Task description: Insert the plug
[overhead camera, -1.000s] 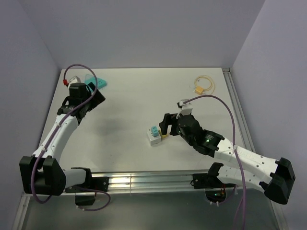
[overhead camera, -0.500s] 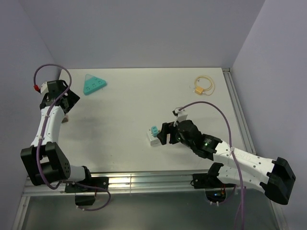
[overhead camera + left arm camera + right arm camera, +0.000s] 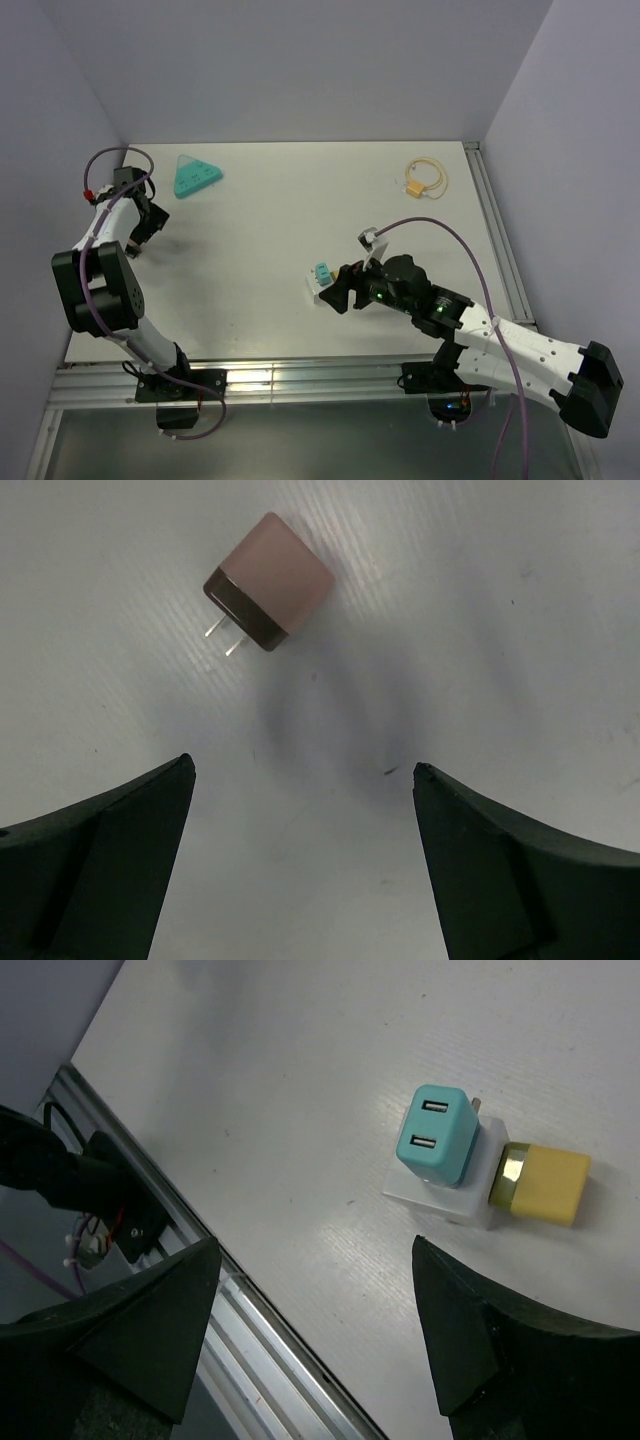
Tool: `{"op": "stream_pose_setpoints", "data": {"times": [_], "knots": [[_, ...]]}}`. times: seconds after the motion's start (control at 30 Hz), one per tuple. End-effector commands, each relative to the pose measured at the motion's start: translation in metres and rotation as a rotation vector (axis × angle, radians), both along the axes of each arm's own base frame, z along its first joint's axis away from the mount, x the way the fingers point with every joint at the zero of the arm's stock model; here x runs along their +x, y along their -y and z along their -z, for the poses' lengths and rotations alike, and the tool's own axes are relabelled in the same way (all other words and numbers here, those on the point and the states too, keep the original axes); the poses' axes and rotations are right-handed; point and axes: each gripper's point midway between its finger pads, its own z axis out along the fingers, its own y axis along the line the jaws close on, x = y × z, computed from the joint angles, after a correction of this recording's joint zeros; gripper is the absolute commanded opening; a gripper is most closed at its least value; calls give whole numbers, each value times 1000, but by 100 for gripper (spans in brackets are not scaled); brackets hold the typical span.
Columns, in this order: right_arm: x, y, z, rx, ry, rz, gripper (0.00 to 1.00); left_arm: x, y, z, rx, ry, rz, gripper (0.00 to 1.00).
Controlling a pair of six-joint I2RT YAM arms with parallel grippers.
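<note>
The left tool (image 3: 302, 767) stands apart; the pink plug (image 3: 270, 580), 2 prongs showing, lies on the table (image 3: 520, 610) ahead of it, untouched. The right tool (image 3: 315, 1245) is apart too, the white socket block (image 3: 440, 1198) ahead of it.

High overhead view, wrist views close (seemingly angled down), sharing tabletop (image 3: 270, 220)

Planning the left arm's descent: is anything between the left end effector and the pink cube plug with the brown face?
Nothing visible. The pink cube plug with brown prong face lies alone on the white table, prongs pointing sideways. Only bare tabletop shows between it and the open left end effector.
</note>
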Motion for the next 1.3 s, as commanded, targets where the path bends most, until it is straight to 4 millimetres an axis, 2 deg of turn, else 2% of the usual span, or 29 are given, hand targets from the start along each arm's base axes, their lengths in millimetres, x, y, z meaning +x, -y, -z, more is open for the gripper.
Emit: {"op": "stream_pose_setpoints", "data": {"times": [0.0, 0.13, 0.27, 0.43, 0.67, 0.73, 1.03, 1.23, 1.27], "knots": [[-4, -4, -9, 40, 40, -46, 84, 10, -25, -14, 79, -1, -86, 95], [-3, -2, -5, 26, 42, -40, 84, 9, -42, -11, 158, -51, -81, 94], [-1, 0, -5, 29, 45, -40, 84, 16, -47, -13, 230, -67, 93, 87], [-4, 0, -2, 35, 35, -63, 84, 19, -57, -9, 325, -108, 269, 86], [-7, 1, 4, 29, 17, -77, 83, 22, -68, 13, 300, -135, 388, 81], [-4, 0, -1, 48, 35, -74, 83, 24, -71, 17, 292, -134, 407, 79], [-3, 1, 2, 48, 31, -78, 83, 35, -66, 39, 243, -145, 492, 75], [-3, 1, 2, 47, 30, -82, 83, 31, -68, 51, 226, -174, 489, 66], [-3, 1, 3, 47, 28, -78, 83, 32, -69, 51, 229, -173, 483, 61]]}}
